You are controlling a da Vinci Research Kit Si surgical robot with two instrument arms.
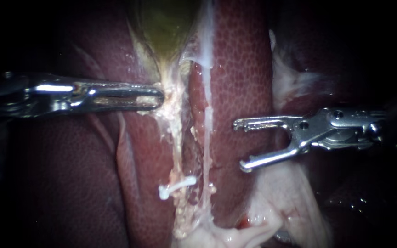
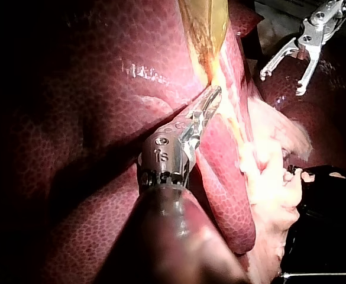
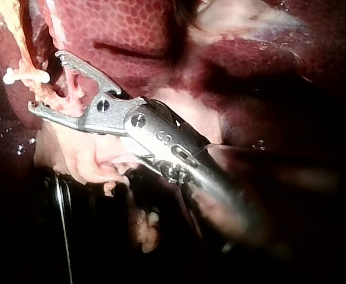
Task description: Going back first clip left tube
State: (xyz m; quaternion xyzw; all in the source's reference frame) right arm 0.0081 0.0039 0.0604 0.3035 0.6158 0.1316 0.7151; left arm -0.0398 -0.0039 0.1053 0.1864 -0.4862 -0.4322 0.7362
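**A:** Well, the right instrument (image 1: pixel 239 146) has its jaws spread wide with nothing between them. It hangs over the liver (image 1: pixel 242 69), just beside the right tube (image 1: pixel 206 138) but clear of it.

**B:** And the left instrument (image 1: pixel 157 97)?

**A:** Its jaws lie together, clenched on the pale tissue (image 1: pixel 168 110) just under the gallbladder (image 1: pixel 164 27).

**B:** Where is the clip?

**A:** The clip (image 1: pixel 176 187) lies across the left tube (image 1: pixel 176 151), far from the gallbladder and close to the liver's lower edge, where pale fat begins. The open jaws stand apart from it.

**B:** What could go wrong as the right instrument backs away?

**A:** Its jaw tips point toward the tubes. If the shaft swung instead of drawing straight back, a tip could likely snag the thin right tube or scrape the liver. A harder pull from the left instrument might also tear the stretched left tube at the clip.

**B:** Do the views differ?

**A:** Only the endoscope view shows both tubes side by side and which one carries the clip. The right wrist view shows the clip just ahead of the open jaws, looking nearer than it does from the endoscope. The left wrist view shows the grasp from behind, pinching a yellowish strand at the gallbladder's base, but shows no clip.
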